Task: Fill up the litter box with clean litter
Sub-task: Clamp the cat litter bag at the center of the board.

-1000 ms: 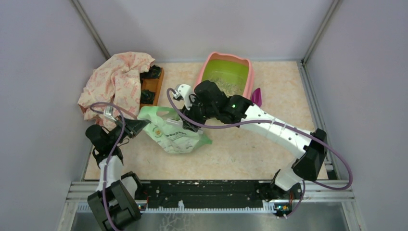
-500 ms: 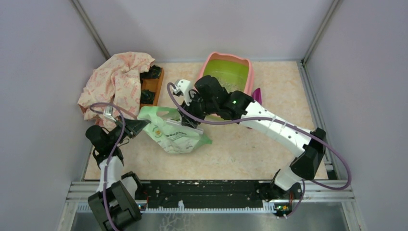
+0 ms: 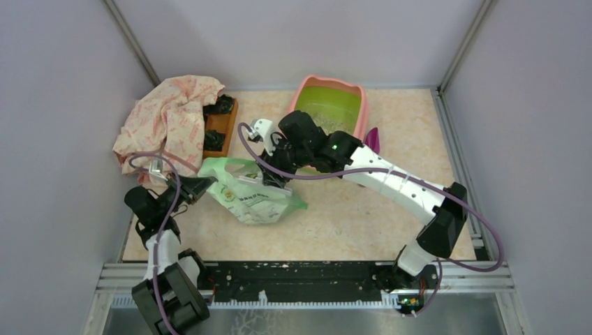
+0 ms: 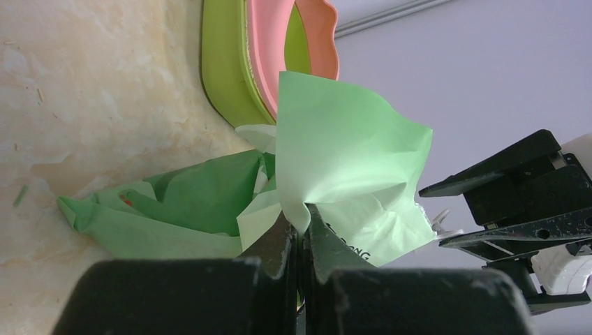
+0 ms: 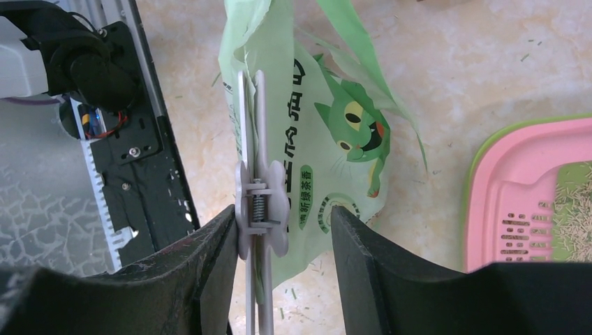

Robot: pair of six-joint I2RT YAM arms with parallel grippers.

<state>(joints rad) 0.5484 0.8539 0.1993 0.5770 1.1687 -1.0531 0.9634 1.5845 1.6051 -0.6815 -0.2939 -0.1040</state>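
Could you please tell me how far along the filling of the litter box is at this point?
Done: the litter box holds only a thin scatter of clean litter. In hand: the left tool pinches a corner of the green bag, while the right tool stands open around the grey clip sealing it. Left: take off the clip, lift the bag and pour.

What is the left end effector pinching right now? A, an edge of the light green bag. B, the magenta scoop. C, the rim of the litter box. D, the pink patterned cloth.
A: in the left wrist view the left end effector is shut on a bunched edge of the light green bag.
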